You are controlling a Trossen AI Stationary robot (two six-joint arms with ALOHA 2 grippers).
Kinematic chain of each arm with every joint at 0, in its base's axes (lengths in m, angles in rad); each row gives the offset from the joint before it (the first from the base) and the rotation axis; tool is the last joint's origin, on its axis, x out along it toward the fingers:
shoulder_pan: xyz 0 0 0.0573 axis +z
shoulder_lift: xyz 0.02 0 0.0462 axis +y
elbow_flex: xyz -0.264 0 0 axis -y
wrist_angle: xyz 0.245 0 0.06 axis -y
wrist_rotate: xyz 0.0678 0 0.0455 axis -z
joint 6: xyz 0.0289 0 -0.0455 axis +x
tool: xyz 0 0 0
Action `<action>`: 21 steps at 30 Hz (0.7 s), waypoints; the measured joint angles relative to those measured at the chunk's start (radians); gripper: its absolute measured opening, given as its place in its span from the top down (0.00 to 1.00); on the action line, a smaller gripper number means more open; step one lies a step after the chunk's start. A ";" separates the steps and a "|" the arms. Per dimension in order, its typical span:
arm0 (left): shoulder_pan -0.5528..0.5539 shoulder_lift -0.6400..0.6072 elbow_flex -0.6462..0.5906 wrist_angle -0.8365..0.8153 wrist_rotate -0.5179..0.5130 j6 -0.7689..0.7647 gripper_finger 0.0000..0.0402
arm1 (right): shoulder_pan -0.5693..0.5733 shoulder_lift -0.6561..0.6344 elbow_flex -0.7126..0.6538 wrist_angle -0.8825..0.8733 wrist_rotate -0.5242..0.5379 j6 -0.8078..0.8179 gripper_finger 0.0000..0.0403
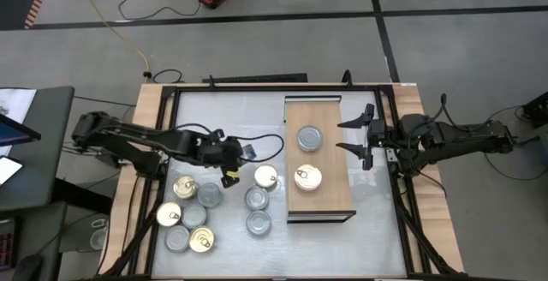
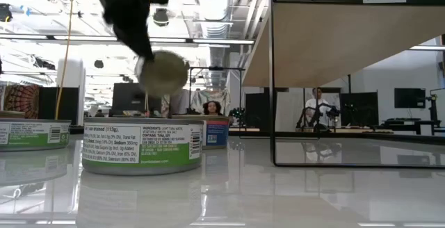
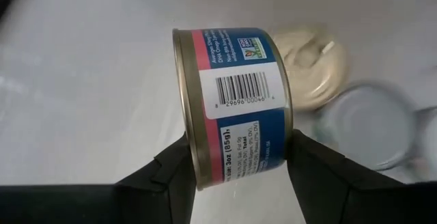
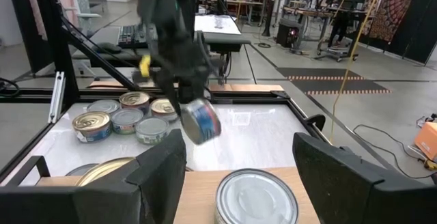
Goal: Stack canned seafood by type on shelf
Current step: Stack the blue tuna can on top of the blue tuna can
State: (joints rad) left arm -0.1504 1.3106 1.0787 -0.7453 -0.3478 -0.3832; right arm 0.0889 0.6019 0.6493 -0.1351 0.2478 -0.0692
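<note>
My left gripper [image 1: 242, 154] hangs over the middle of the table, shut on a blue-and-red-labelled tin [image 3: 235, 101], which also shows lifted in the right wrist view as the same tin [image 4: 200, 121]. The shelf [image 1: 330, 118], a light-wood board on a thin dark frame, stands right of centre. A silver-lidded tin [image 1: 309, 138] and a gold-lidded tin [image 1: 308, 176] rest on it on their bases. My right gripper [image 1: 364, 135] waits open at the shelf's right edge, level, touching nothing. Several more tins [image 1: 188, 215] stand on the tabletop. My left gripper pinches the tin between its two fingers, one on each flat end [image 3: 188, 162], close to the rim. The fingers [image 3: 311, 173] slant down from the table's left. The tin is tipped onto its edge, its label sideways, and hangs clear of the table.
Under and just beyond the held tin stand a gold-lidded tin [image 1: 265, 176] and two silver-lidded ones [image 1: 257, 198], [image 1: 259, 223]. A cluster of gold and silver tins fills the near left. The near half of the shelf [image 1: 321, 202] holds a gold-lidded tin.
</note>
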 joint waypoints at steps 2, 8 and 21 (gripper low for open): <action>-0.016 -0.026 0.023 0.026 -0.001 0.035 0.53 | 0.000 0.000 0.000 0.001 0.000 0.000 0.27; -0.059 -0.070 0.089 0.192 -0.025 0.163 0.53 | 0.000 0.000 0.000 0.001 0.000 0.000 0.27; -0.141 0.119 0.125 0.630 -0.064 0.845 0.52 | 0.000 0.000 0.000 0.010 0.000 -0.008 0.27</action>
State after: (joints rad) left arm -0.2911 1.4296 1.2034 -0.1157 -0.4118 0.4620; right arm 0.0891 0.6020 0.6492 -0.1249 0.2478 -0.0769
